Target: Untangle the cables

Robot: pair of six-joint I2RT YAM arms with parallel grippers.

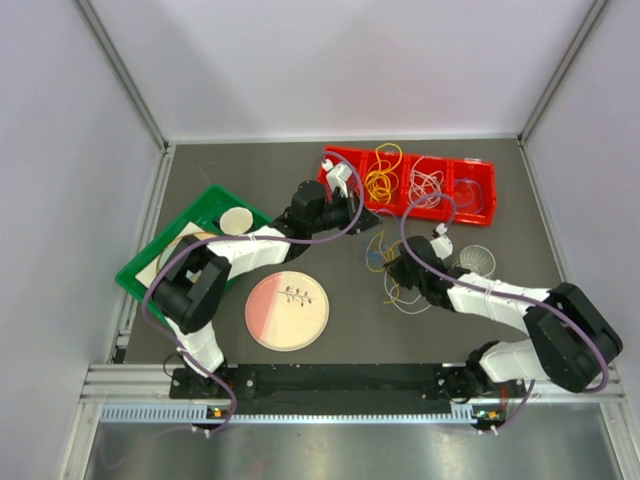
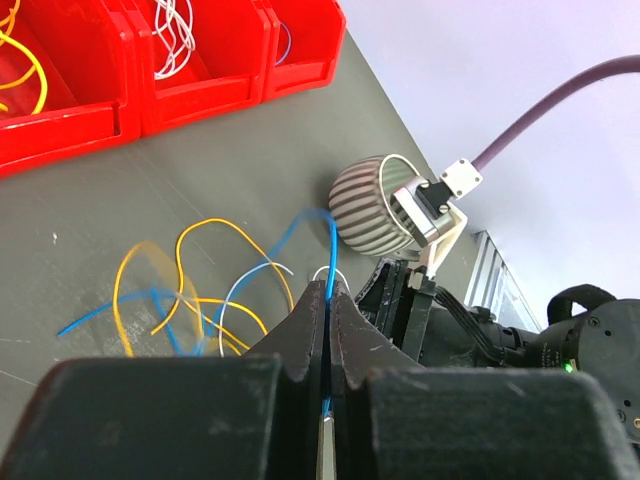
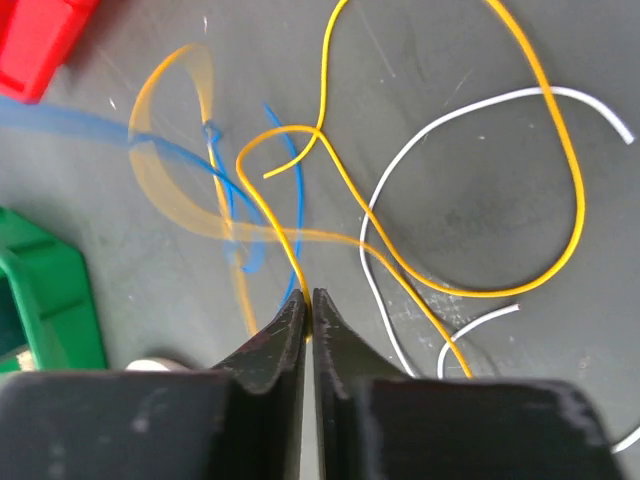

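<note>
A tangle of thin yellow, blue and white cables (image 1: 380, 252) lies on the dark table between my two grippers. My left gripper (image 1: 368, 222) reaches in from the upper left. In the left wrist view it (image 2: 328, 292) is shut on a blue cable (image 2: 300, 225) that runs up between the jaws. My right gripper (image 1: 396, 266) comes in from the right. In the right wrist view it (image 3: 309, 298) is shut on a yellow cable (image 3: 275, 215). More yellow loops (image 3: 570, 170) and a white cable (image 3: 400, 165) lie flat beside it.
A red divided bin (image 1: 492, 190) at the back holds more yellow and white cables. A ribbed clear cup (image 1: 476, 262) stands right of the tangle, also in the left wrist view (image 2: 368, 205). A green tray (image 1: 150, 262) and a pink plate (image 1: 287, 310) lie to the left.
</note>
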